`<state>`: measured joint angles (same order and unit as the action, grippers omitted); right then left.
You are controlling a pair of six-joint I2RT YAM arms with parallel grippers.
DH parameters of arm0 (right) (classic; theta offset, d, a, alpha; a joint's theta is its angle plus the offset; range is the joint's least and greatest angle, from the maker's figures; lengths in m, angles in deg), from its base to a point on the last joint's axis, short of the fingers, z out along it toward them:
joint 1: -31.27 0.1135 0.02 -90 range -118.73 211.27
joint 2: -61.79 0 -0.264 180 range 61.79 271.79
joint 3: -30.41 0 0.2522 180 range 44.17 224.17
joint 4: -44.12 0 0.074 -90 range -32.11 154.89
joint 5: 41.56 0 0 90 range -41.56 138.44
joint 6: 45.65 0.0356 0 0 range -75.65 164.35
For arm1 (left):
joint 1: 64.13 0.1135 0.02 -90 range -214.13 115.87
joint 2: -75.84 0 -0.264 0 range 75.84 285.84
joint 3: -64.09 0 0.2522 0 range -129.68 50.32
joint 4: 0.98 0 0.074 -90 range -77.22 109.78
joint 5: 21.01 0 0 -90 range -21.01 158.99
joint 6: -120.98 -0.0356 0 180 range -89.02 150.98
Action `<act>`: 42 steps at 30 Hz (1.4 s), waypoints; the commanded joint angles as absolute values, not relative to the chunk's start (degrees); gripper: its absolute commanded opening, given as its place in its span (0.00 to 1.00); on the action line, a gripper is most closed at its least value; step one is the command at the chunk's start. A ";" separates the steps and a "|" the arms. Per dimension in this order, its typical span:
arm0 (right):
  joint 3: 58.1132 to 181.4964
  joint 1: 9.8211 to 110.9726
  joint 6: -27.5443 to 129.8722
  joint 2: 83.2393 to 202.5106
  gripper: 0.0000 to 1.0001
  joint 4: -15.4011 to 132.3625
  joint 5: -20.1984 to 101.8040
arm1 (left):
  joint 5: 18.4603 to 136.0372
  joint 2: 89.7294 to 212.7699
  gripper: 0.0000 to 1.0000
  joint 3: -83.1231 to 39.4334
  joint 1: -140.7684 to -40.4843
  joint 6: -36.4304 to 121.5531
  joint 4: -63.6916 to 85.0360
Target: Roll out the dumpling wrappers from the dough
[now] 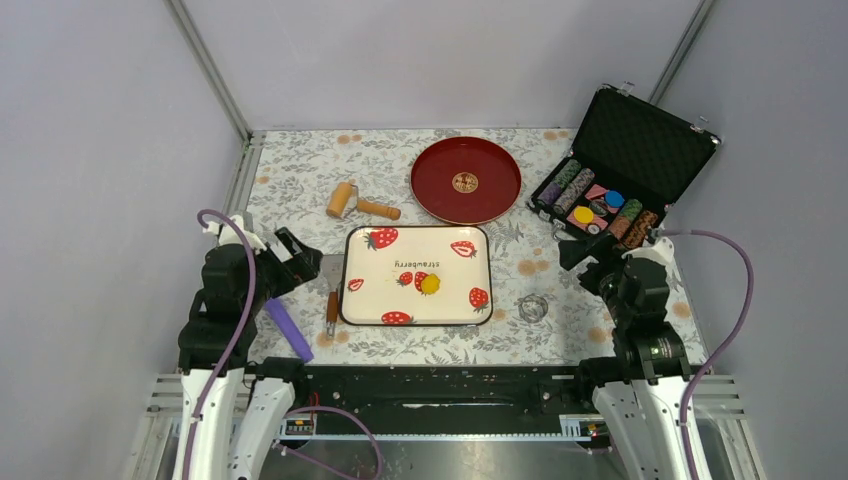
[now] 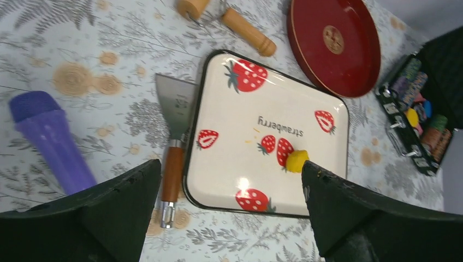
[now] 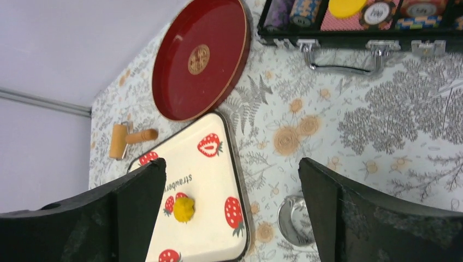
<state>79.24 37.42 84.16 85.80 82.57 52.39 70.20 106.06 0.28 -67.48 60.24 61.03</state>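
- Black fingers [image 2: 125, 202] of the left tool [image 2: 230, 164] fill the bottom of its wrist view. They are spread wide with nothing between them. It hovers over the left part of the counter [image 1: 300, 170], just off the left rim of the tray [image 1: 430, 245].
- On the other side, the right tool [image 3: 232, 162] also stands wide open and holds nothing. It hangs above the counter to the right of the tray, near the front of the chip case [image 1: 640, 130].
- The dough [image 1: 430, 284] is a small, rounded, bright yellow lump. It lies on the tray a little right of the middle, against a pair of printed strawberries and below the printed word. Neither tool touches it.
- The tray is white and rectangular with a dark rim and a strawberry print. It sits in the middle of the counter.
- A scraper [image 1: 331, 310] with a metal blade and a wooden handle lies just beside the tray's left rim, roughly parallel to it.
- A purple cylinder [image 1: 289, 328] lies slanted further left, near the left arm.
- A metal ring cutter [image 1: 533, 307] rests on the counter near the tray's near right corner.
- A wooden rolling pin [image 1: 355, 203] lies beyond the tray's far left corner.
- A round red plate [image 1: 490, 170] lies beyond the tray's far right side, up against it.
- The chip case is black, and it stands open at the far right with rows of chips inside. A yellow chip [image 1: 583, 214] lies on top of them.
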 commanded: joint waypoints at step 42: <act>98.00 67.94 77.98 125.20 0.99 105.09 44.82 | 70.86 109.30 0.99 2.93 -67.55 52.12 54.80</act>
<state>94.45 63.52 75.42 121.10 103.47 37.64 74.53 111.79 2.21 -67.50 51.12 59.58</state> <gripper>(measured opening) 0.985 0.989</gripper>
